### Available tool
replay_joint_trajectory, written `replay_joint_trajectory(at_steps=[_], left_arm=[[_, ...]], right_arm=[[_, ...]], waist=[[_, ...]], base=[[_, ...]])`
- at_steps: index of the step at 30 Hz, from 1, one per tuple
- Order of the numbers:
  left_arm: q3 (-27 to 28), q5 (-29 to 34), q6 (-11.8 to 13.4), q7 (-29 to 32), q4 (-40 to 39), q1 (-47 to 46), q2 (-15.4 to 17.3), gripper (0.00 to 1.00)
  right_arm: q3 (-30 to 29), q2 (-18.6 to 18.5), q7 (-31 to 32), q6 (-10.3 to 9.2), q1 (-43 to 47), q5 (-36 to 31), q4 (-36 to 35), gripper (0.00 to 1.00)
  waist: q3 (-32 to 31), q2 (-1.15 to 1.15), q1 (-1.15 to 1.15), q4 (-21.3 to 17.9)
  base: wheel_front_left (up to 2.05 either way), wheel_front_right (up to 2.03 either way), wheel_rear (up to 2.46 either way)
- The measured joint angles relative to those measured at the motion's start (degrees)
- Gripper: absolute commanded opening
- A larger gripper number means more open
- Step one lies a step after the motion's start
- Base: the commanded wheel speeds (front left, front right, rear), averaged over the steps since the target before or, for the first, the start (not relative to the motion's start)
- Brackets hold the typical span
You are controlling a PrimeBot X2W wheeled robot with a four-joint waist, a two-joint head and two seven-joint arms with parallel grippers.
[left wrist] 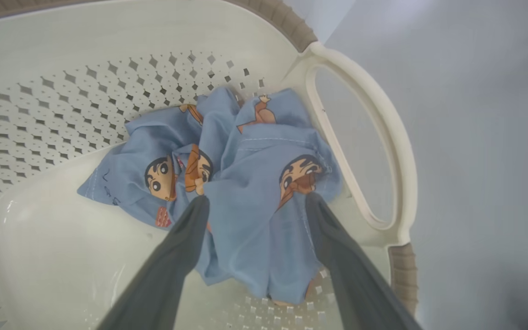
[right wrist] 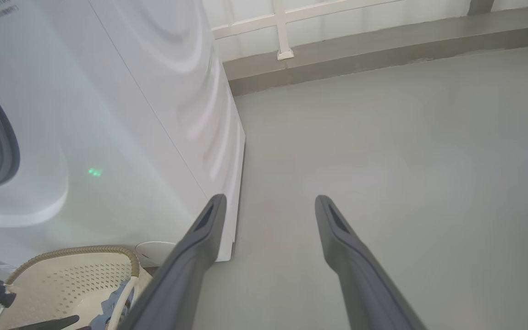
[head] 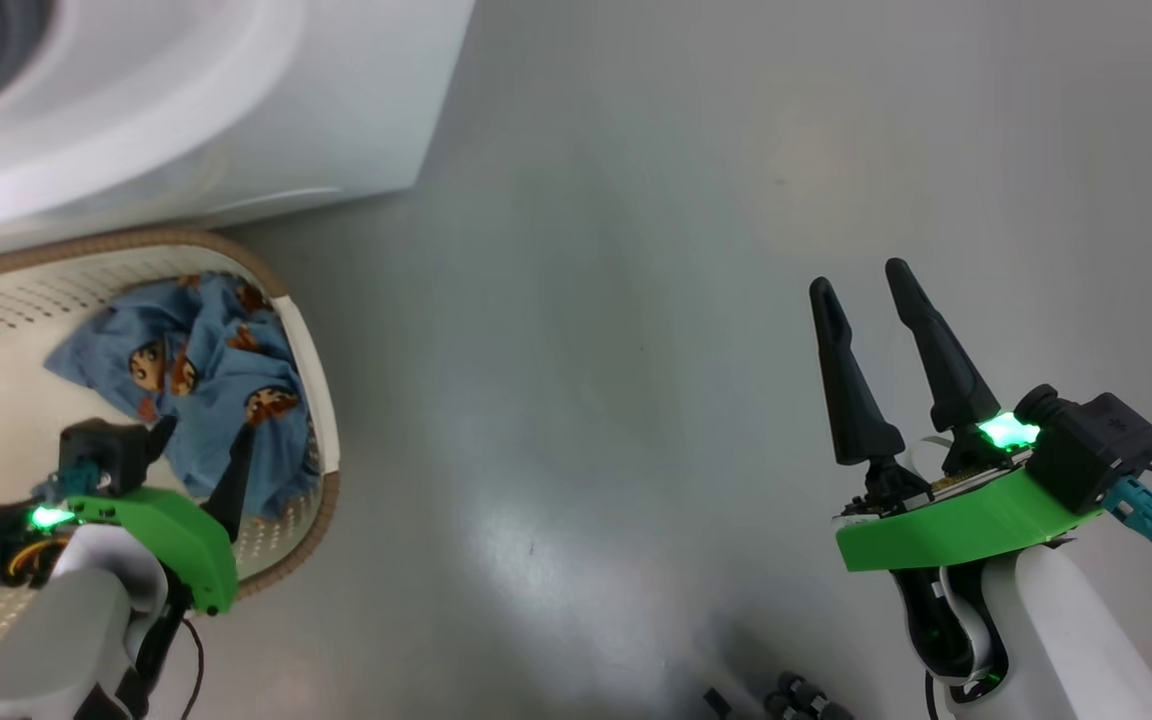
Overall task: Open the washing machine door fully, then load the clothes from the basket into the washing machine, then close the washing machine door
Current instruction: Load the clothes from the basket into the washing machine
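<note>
I've left end effector [head: 206, 432] apart astride clothes [head: 206, 350] in basket [head: 311, 380], 9 o'clock; right end effector [head: 859, 279] apart. Loading, closing pending.

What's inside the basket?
Crumpled blue clothes with cartoon figures lie inside the basket, bunched near one handle. The open left gripper points down at them. Whatever lies beneath the cloth is covered, so I can't tell.

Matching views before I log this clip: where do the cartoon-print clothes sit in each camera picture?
Head view: the clothes lie lower left, at the basket's right end.
Left wrist view: centre, between the left gripper's open fingers.
Right wrist view: a blue scrap at the bottom edge, left.
Shared landmark: the basket's brown woven rim.
</note>
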Motion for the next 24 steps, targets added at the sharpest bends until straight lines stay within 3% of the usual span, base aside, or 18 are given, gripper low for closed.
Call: replay_joint_trajectory(at_steps=[24], left_arm=[[-15.08, -11.73, 0.0, 3.8, 2.03, -10.73, 6.47, 1.0]], right_arm=[[3.22, 1.13, 0.0, 0.0, -2.5, -0.05, -1.63, 1.0]], waist=[[9.39, 0.0, 0.0, -3.36]], base=[[0.0, 0.0, 0.0]])
